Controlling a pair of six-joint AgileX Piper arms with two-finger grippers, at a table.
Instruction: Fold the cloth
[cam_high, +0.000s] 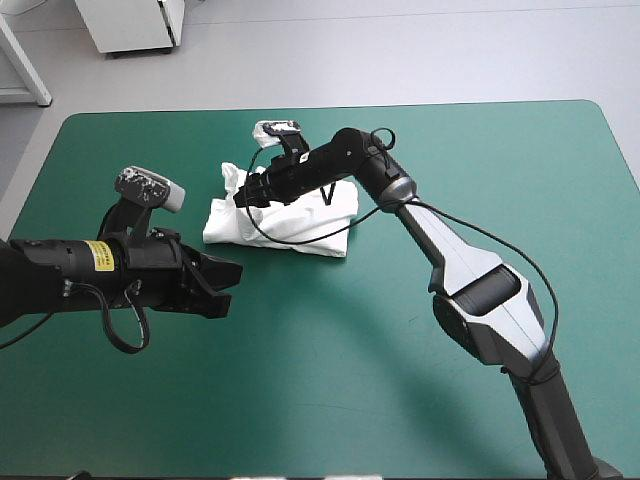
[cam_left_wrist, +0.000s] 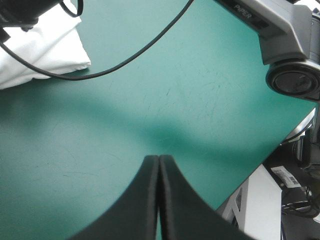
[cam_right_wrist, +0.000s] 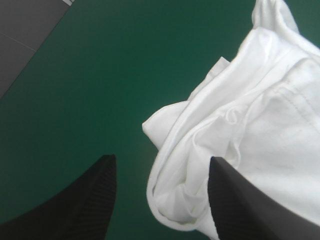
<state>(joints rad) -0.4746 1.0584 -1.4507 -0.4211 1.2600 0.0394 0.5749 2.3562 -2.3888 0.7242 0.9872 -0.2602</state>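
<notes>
The white T-shirt (cam_high: 300, 225) lies as a rumpled folded bundle on the teal-green cover, a little behind the table's middle. My right gripper (cam_high: 245, 195) hovers over the bundle's left end. In the right wrist view it (cam_right_wrist: 161, 160) stands open, a bunched fold of the T-shirt (cam_right_wrist: 270, 125) between its fingers, one finger over bare cover, the other over the cloth. My left gripper (cam_high: 225, 285) is high over bare cover, left and in front of the bundle. It (cam_left_wrist: 158, 157) is shut on nothing, with a corner of the T-shirt (cam_left_wrist: 45, 50) ahead of it.
The right arm (cam_high: 480, 290) reaches across the table from the front right to the bundle, and its elbow joint (cam_left_wrist: 292, 80) shows in the left wrist view. The table's edge (cam_left_wrist: 280, 135) runs beyond the left gripper there. Bare cover (cam_high: 330, 380) fills the front half.
</notes>
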